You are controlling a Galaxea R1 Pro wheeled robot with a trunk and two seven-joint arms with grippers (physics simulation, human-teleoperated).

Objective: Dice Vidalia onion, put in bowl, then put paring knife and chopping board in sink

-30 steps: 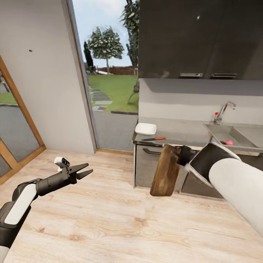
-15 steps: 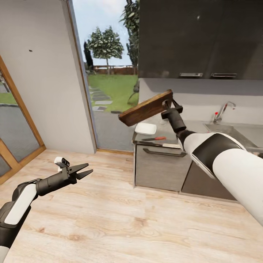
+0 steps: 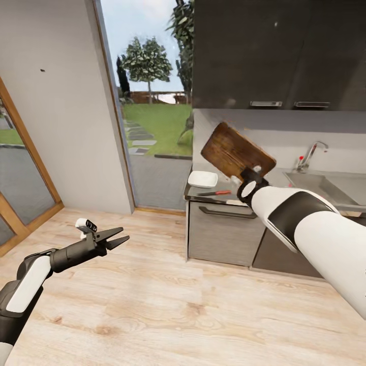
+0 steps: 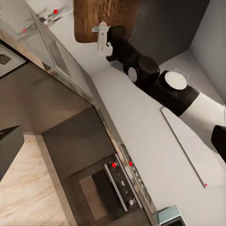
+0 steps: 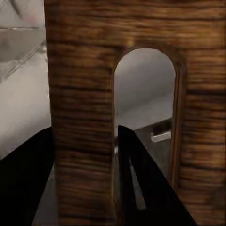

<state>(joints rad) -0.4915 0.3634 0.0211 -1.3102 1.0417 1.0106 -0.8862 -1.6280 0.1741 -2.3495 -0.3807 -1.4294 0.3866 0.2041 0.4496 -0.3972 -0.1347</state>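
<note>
Right pincer [image 3: 247,174] clamped on chopping board [image 3: 237,151] beside handle slot, held tilted in air above counter [image 3: 239,192]. Board: brown wood grain, rounded corners, oblong slot. Left pincer [image 3: 116,239] spread, empty, over wood floor. Glossy white bowl [image 3: 202,179] and red-handled paring knife [image 3: 214,193] on brushed-metal counter. Steel sink [image 3: 325,186] right.

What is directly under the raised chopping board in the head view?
Below the chopping board, held by the right gripper, the countertop carries the bowl and paring knife. The board covers part of the wall behind it.
</note>
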